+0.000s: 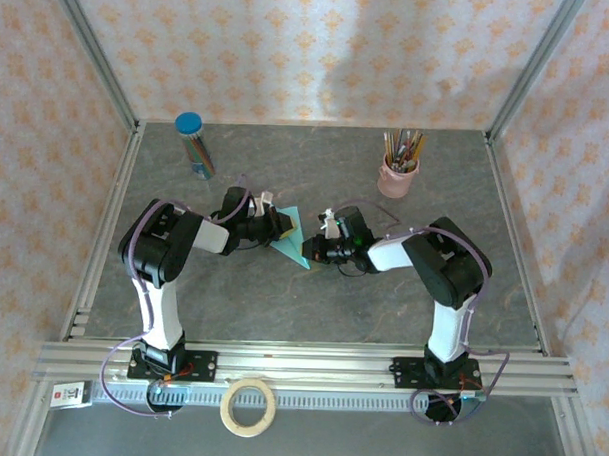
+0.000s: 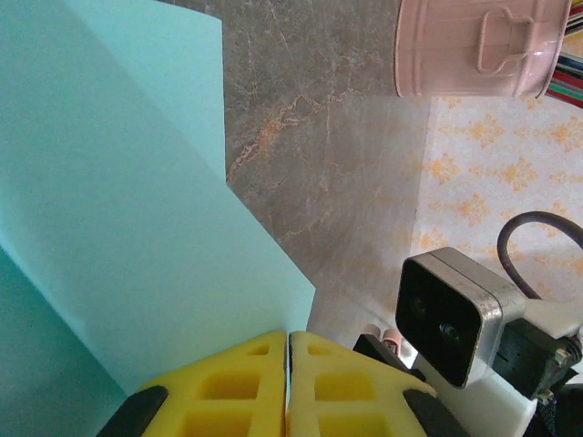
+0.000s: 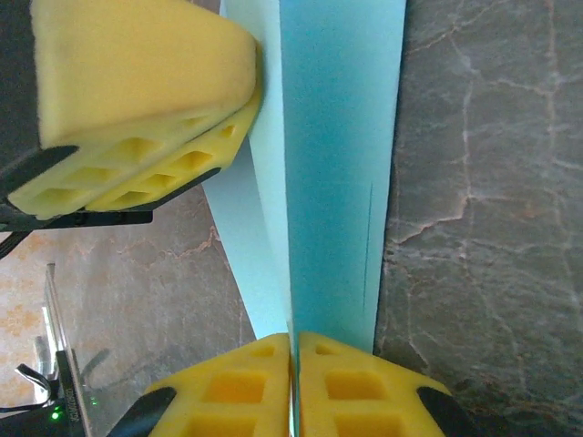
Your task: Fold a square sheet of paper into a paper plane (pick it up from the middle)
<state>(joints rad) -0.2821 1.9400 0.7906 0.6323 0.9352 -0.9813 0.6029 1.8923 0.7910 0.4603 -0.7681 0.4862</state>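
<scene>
Grey marbled table [image 1: 332,299]; turquoise paper [image 1: 292,246] folded, sharp crease, pointed tip; left fingers [image 2: 228,387], right fingers [image 3: 346,382] both pinching it.

Grey table [image 1: 312,308], pink cup [image 1: 397,177], pencil tube [image 1: 194,144]

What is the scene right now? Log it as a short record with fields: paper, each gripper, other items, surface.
paper: light turquoise sheet of paper, partly folded, held between both grippers
left gripper: shut on one side of the paper
right gripper: shut on the opposite side
other items: pink ribbed pencil cup; blue-capped tube of pencils; roll of tape on the near ledge
surface: grey marbled table
</scene>
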